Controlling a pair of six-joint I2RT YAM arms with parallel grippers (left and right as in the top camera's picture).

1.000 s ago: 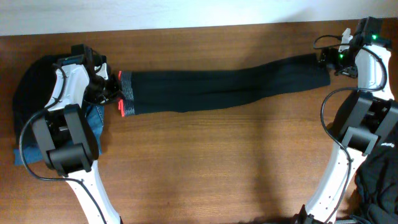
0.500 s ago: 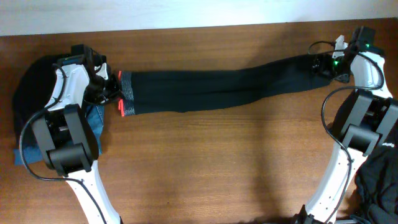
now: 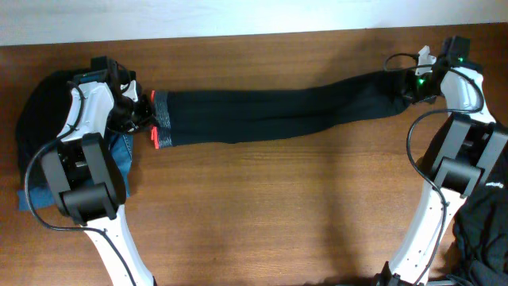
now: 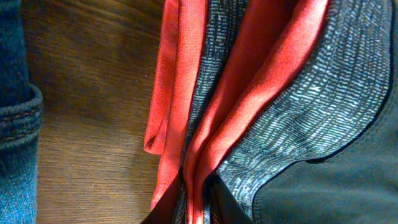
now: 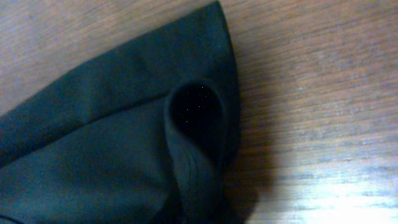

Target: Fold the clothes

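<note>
My right gripper (image 3: 408, 83) has just slid in from the table's far right corner onto the ankle end of the leggings (image 3: 286, 115), and its jaws, wide apart a second ago, have snapped together. My right wrist camera shows the cuff (image 5: 205, 124) bunched into a small open loop, with the cloth gathered down toward the spot where my fingers meet, so I judge that I have the cuff pinched, though the fingers themselves are hidden under the black cloth.

My left gripper (image 3: 140, 119) has not moved. Its jaws are clamped on the waistband (image 4: 298, 112), grey-speckled cloth and coral edge squeezed between the two dark fingertips (image 4: 231, 200).

The leggings lie stretched flat along the back of the table (image 3: 278, 206), waistband at the left, cuffs at the right, and now held at both ends. That is what the fold needs: I judge the next move is to pull the cuff end to the right and draw the leggings taut.

Jeans (image 3: 119, 152) and a black pile (image 3: 40, 111) sit under my left arm; another black garment (image 3: 484, 230) lies by my right base.
</note>
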